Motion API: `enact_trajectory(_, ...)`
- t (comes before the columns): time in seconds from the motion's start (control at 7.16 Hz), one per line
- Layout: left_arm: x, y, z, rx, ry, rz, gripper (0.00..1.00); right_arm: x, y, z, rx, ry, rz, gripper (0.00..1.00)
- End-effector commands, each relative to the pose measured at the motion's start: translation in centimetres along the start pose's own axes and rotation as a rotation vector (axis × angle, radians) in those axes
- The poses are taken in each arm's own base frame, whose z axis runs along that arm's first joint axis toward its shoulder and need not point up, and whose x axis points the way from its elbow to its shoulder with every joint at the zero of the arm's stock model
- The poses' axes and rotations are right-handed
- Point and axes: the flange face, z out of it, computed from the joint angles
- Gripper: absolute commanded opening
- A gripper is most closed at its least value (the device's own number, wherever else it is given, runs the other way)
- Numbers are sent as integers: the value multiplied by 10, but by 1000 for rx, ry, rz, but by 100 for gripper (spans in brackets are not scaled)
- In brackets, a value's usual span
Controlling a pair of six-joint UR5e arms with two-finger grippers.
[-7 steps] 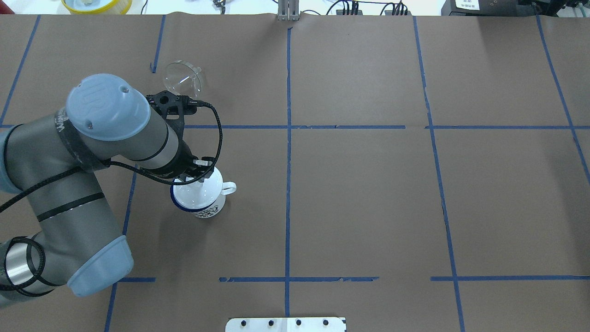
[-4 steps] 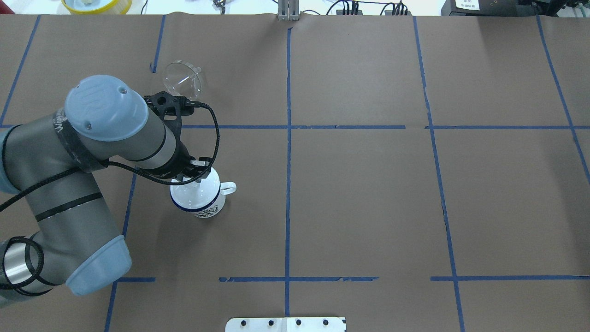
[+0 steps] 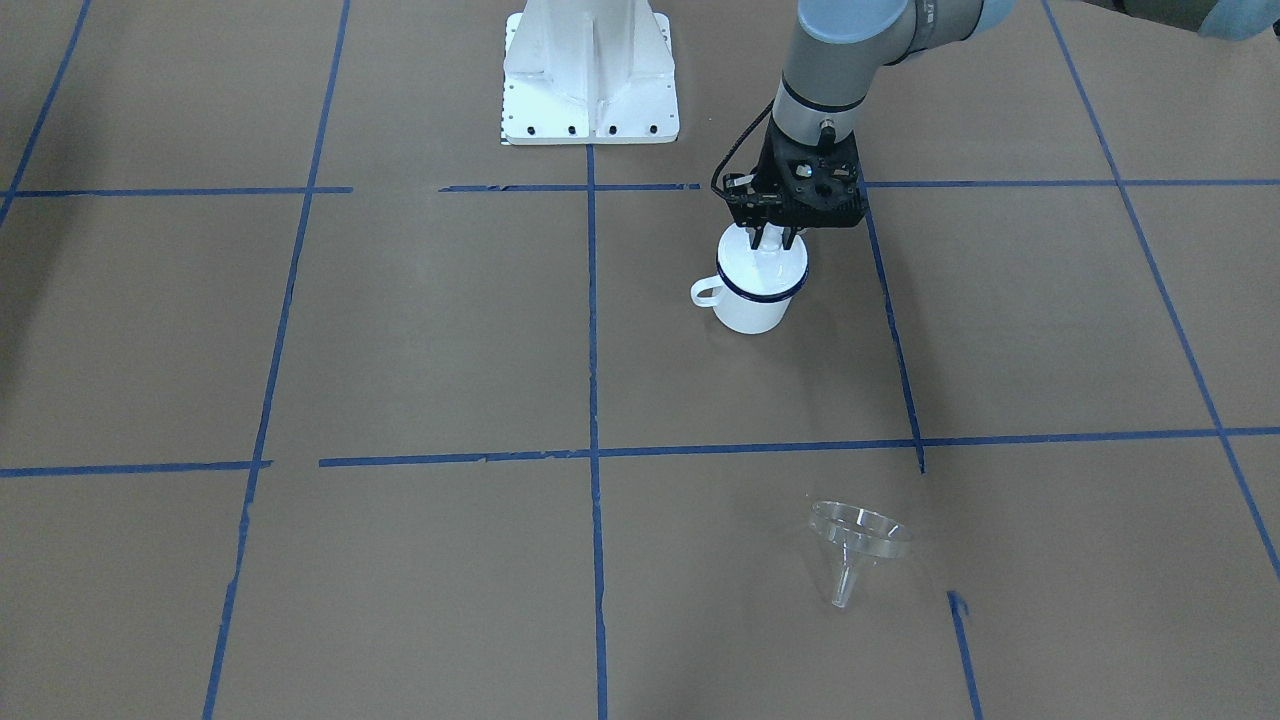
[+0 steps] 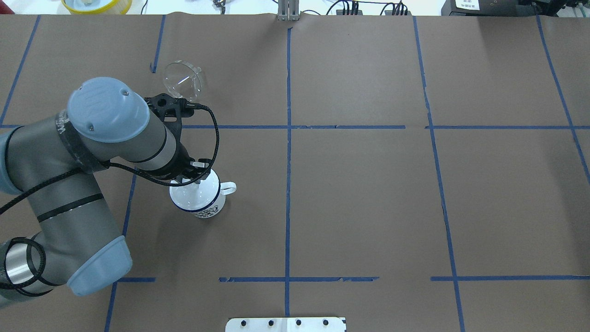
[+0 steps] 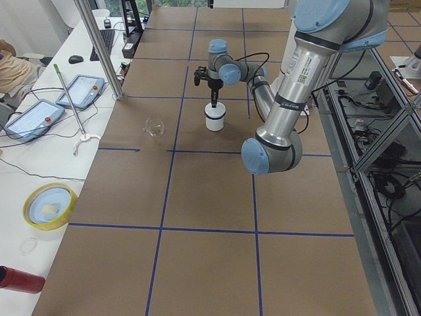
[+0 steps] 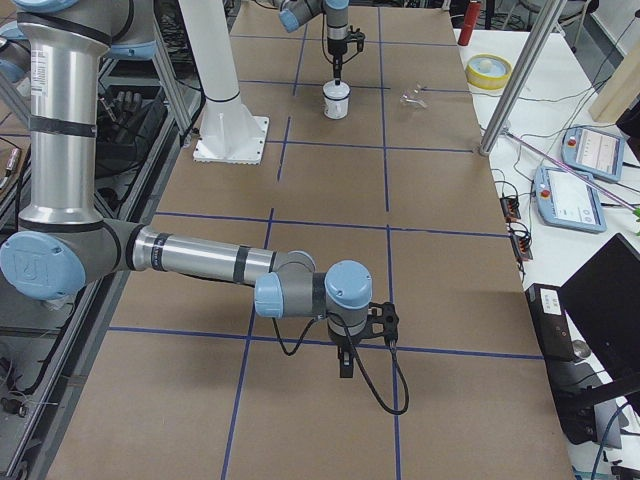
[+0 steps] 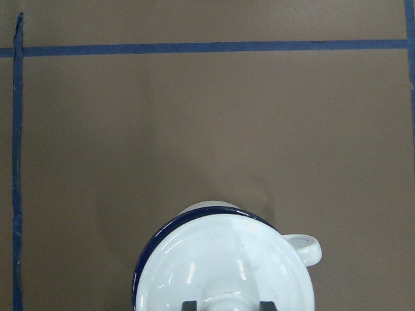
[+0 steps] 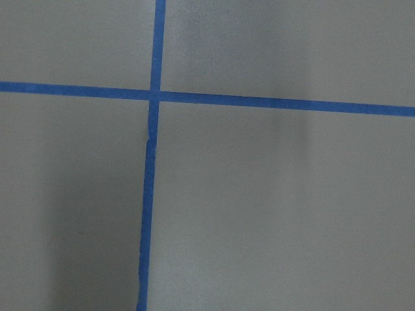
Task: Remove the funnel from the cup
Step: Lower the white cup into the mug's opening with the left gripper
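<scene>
The fingers (image 7: 189,306) of the left gripper (image 3: 768,240) pinch the knob of the glossy domed lid (image 7: 227,259) atop the enamel cup (image 3: 752,305). The clear funnel (image 4: 182,78) lies at its twelve o'clock.

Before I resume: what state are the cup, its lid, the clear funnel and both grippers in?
cup: upright, covered by the white lid.
white lid: seated on the cup, knob in the left gripper.
funnel: out of the cup, lying on its side.
left gripper: shut on the white lid's knob.
right gripper: away from the cup; open or shut, cannot tell.
</scene>
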Motion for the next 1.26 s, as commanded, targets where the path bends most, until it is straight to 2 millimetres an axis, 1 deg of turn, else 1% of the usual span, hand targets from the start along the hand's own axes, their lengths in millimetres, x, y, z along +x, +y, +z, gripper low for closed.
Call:
enact_trajectory(0.0, -4, 1, 4, -4, -8, -2, 0, 0, 0, 0, 0, 0, 0, 100)
enact_trajectory(0.42, -4, 1, 4, -7, -8, 0, 0, 0, 0, 0, 0, 0, 0, 100)
enact_trajectory(0.56, -3, 1, 3, -6, -6, 1, 11, 0, 0, 0, 0, 0, 0, 100)
enact_trajectory(0.7, -3, 1, 3, -6, -6, 1, 38, 0, 0, 0, 0, 0, 0, 100)
enact_trajectory(0.84, -4, 1, 5, -7, -9, 0, 78, 0, 0, 0, 0, 0, 0, 100)
enact_trajectory(0.98, -4, 1, 4, -7, -8, 0, 99, 0, 0, 0, 0, 0, 0, 100)
enact_trajectory(1.12, -3, 2, 3, -6, -6, 1, 100, 0, 0, 0, 0, 0, 0, 100)
